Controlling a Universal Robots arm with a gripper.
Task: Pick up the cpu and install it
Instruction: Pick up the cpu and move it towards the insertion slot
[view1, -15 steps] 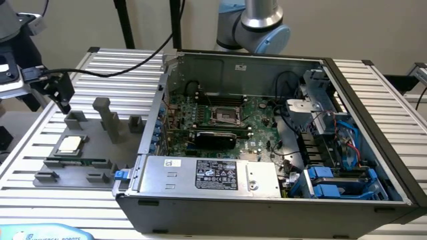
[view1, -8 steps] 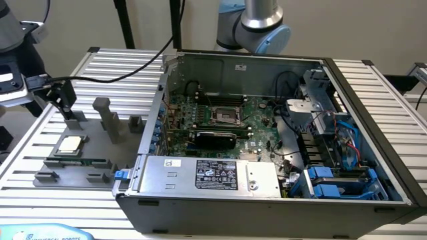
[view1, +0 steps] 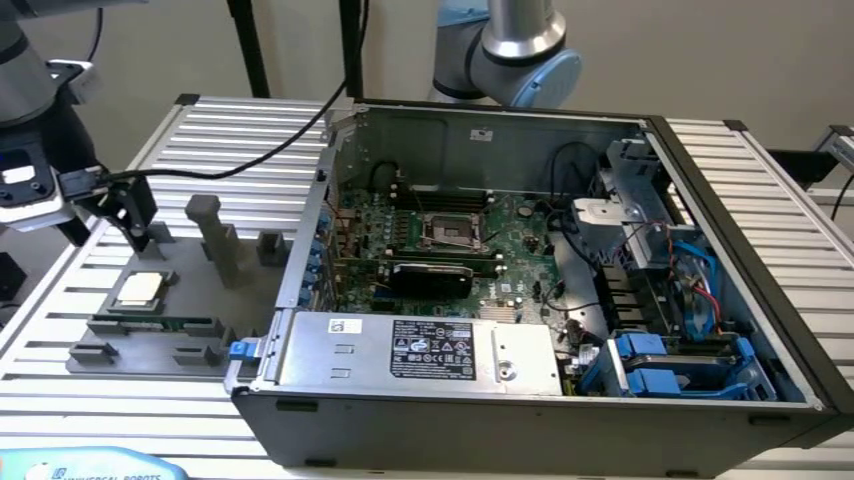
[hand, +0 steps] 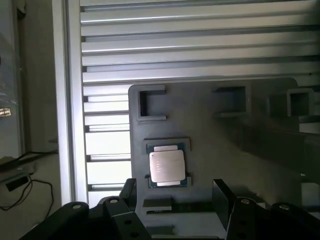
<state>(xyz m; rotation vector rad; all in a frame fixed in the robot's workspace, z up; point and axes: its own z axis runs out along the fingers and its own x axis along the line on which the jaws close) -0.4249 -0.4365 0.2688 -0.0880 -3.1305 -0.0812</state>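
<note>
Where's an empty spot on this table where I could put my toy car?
Bare slats lie behind the grey fixture plate, and more to the exterior view's right of the computer case. The plate is crowded with blocks, the cpu and a memory stick; the case is packed.

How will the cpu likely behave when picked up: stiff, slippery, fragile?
The cpu is a thin flat square, so probably stiff and unlikely to roll. Its shiny metal top may be slippery. It sits low in the grey fixture, so only thin edges offer grip.
</note>
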